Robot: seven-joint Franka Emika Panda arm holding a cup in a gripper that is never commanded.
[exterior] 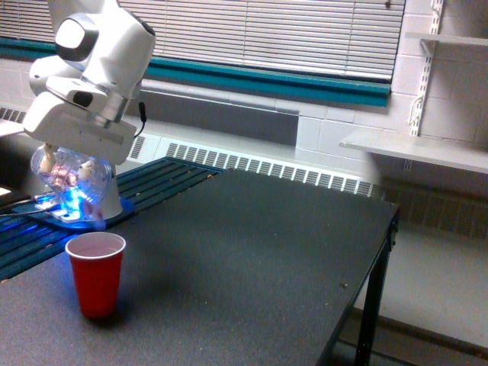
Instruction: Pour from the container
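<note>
One clear container (72, 177), one red cup (95, 273), one dark table (252, 259), one robot arm (91, 69).

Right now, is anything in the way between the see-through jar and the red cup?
No, nothing visible is. The jar hangs in the claw above and behind the red cup, with only open air between them.

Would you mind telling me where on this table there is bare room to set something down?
The dark table is bare from the red cup across to its edge on the exterior view's right. The crowded part is the exterior view's left: the gripper holding the container hangs just behind the cup.
</note>
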